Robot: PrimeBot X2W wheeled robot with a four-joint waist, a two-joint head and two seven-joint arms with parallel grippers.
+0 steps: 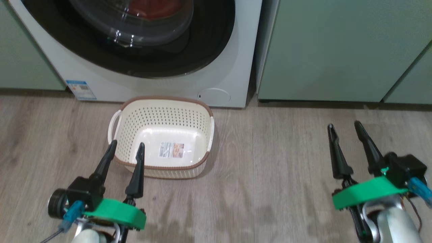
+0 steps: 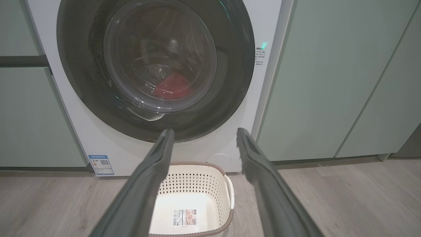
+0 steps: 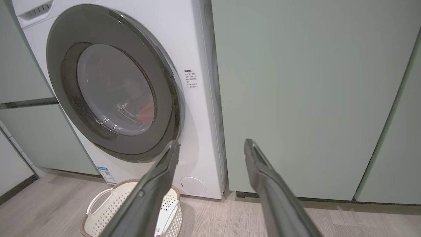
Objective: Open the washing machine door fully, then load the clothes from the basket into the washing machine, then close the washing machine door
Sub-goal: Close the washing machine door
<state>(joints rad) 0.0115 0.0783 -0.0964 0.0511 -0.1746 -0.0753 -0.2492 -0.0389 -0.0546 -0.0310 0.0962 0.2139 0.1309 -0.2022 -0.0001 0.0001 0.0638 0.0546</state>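
The white washing machine [image 1: 222,77] [image 3: 197,39] stands against the wall with its black-rimmed round door [image 1: 209,40] [image 2: 82,75] [image 3: 65,52] lying flat against its front. Behind the door's glass, the red clothes [image 1: 153,7] [image 2: 172,87] [image 3: 146,113] lie inside the drum. On the floor before the machine sits the cream basket [image 1: 202,118] [image 2: 227,191] [image 3: 98,210], with nothing but a label on its bottom. My left gripper [image 1: 125,145] [image 2: 204,133] is open, its tips over the basket's near left rim. Off to the right, above bare floor, my right gripper [image 1: 344,125] [image 3: 210,144] is open and holds nothing.
Pale green cabinets [image 1: 337,50] [image 3: 296,98] flank the machine on both sides. A round flap [image 1: 214,95] and a blue sticker [image 1: 80,89] mark the machine's lower front. Wood-look floor [image 1: 270,175] spreads between the basket and the right gripper.
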